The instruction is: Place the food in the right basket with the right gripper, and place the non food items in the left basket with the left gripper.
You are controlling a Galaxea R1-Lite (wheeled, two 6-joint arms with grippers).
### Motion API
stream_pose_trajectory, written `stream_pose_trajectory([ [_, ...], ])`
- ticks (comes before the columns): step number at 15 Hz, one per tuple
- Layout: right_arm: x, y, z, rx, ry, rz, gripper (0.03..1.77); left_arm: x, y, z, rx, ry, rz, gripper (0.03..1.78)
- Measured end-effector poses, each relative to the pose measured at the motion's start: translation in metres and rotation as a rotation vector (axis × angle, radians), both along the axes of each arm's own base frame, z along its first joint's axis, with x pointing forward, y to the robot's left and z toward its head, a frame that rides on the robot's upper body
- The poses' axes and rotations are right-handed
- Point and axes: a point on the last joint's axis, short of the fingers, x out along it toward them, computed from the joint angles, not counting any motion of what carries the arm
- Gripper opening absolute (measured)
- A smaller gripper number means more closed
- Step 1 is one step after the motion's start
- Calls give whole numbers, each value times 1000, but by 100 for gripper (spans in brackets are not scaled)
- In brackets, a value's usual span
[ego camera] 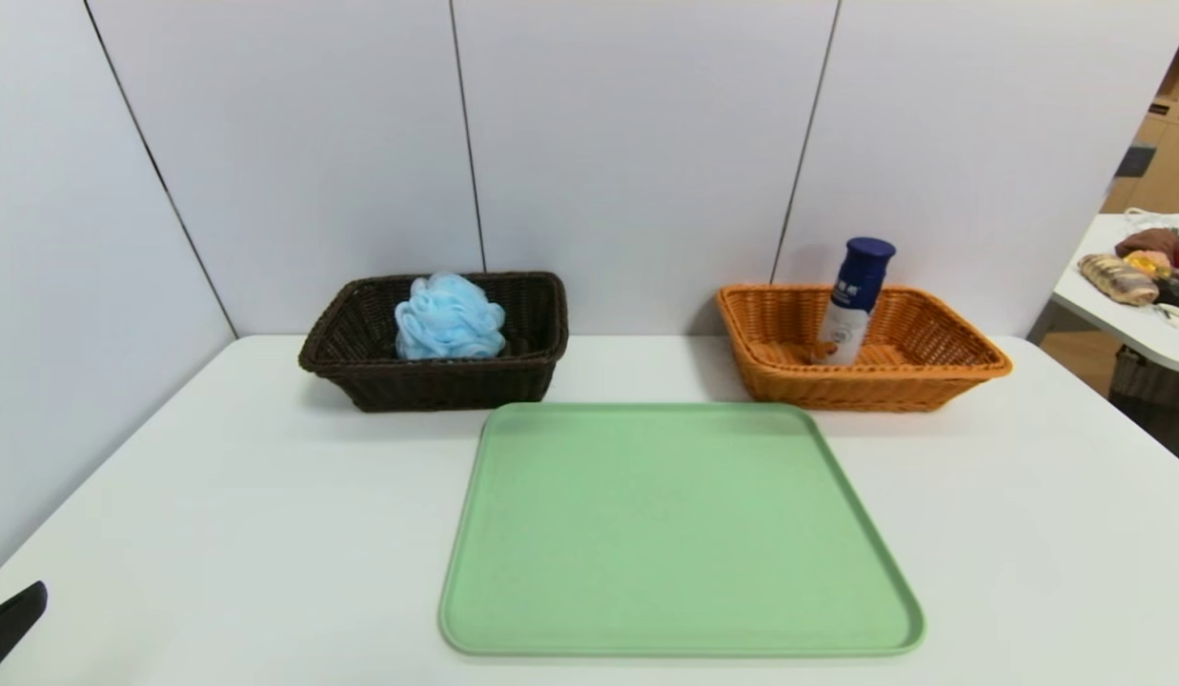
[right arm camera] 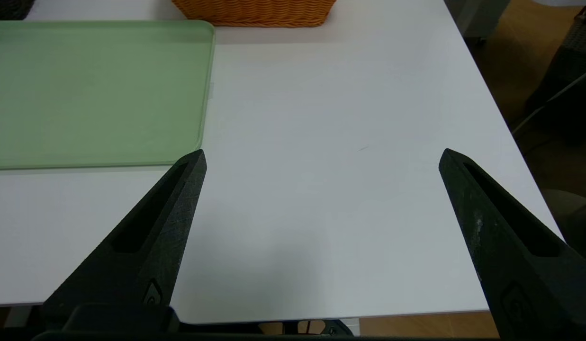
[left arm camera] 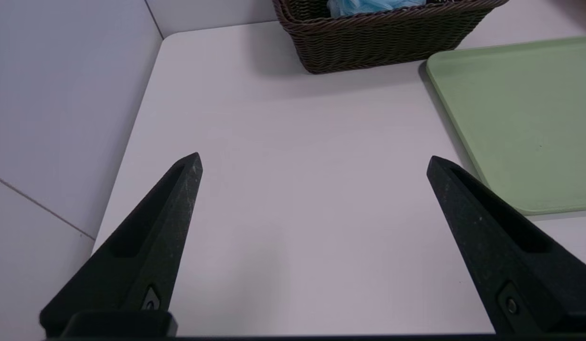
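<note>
Looks like sorting's wrapping up: the bottle point(ego camera: 851, 303) is leaning in the orange basket point(ego camera: 861, 391), the sponge point(ego camera: 449, 318) is sitting in the dark 1 point(ego camera: 446, 386). Left gripper point(left arm camera: 314, 155) and right gripper point(right arm camera: 325, 150) are hanging wide open, empty, over the table point(ego camera: 265, 534); next, probably just parking.

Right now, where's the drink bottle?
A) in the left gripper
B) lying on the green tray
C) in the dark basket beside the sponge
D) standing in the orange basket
D: the bottle leans upright inside the orange basket, its blue cap above the rim.
</note>
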Motion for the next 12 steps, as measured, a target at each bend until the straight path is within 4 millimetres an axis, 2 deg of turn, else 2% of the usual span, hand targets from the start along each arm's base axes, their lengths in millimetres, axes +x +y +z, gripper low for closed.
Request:
stream_pose_trajectory([
  [5, -16, 6, -6, 8, -28, 3, 169, -21, 3, -11, 23, -66, 88, 169],
  [12, -27, 8, -9, 12, -47, 35, 169, -51, 2, -40, 70, -121, 144, 169],
])
